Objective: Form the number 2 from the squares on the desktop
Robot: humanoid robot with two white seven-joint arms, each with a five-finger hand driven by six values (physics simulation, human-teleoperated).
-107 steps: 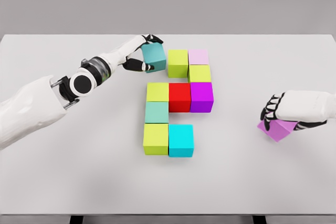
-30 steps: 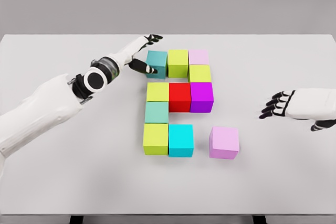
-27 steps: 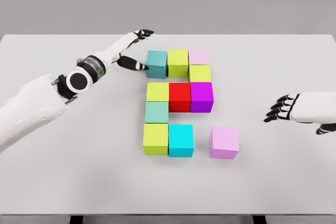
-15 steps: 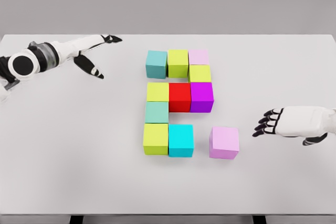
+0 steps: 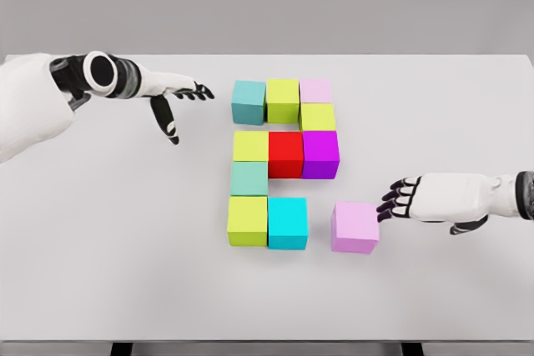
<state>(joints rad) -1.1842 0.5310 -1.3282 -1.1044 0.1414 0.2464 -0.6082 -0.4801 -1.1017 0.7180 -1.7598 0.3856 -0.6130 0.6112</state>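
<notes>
My right hand [image 5: 417, 199], fingers spread and empty, reaches the pink block [image 5: 355, 227] on the white counter [image 5: 125, 256], contact unclear; the block sits just right of the cyan block [image 5: 288, 223]. My left hand [image 5: 171, 102] hovers open beside the teal block [image 5: 249, 102].

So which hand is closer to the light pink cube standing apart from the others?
Right. The right hand is just beside the light pink cube, fingertips almost touching; the left hand is far off, near the teal cube.
</notes>
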